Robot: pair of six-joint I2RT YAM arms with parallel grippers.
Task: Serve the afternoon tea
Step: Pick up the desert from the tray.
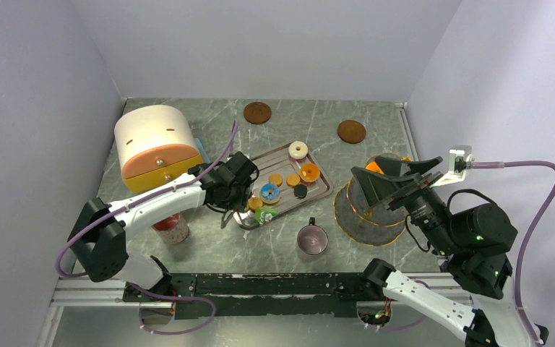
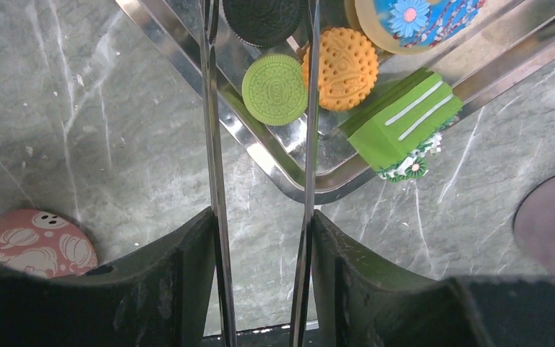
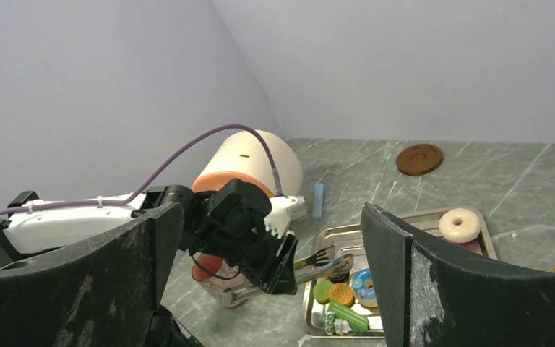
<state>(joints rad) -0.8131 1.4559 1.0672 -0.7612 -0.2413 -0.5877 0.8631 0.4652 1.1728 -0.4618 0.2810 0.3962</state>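
Left wrist view: my left gripper (image 2: 261, 224) clasps metal tongs (image 2: 215, 181) straddling the green treat (image 2: 274, 89); my right gripper (image 3: 271, 213) gapes empty

Steel tray (image 1: 319, 189), red-lidded jar (image 1: 171, 228), bread box (image 1: 155, 148)

Top camera looks down on everything; both wrist cameras share the tray (image 2: 260, 155), left one closest.
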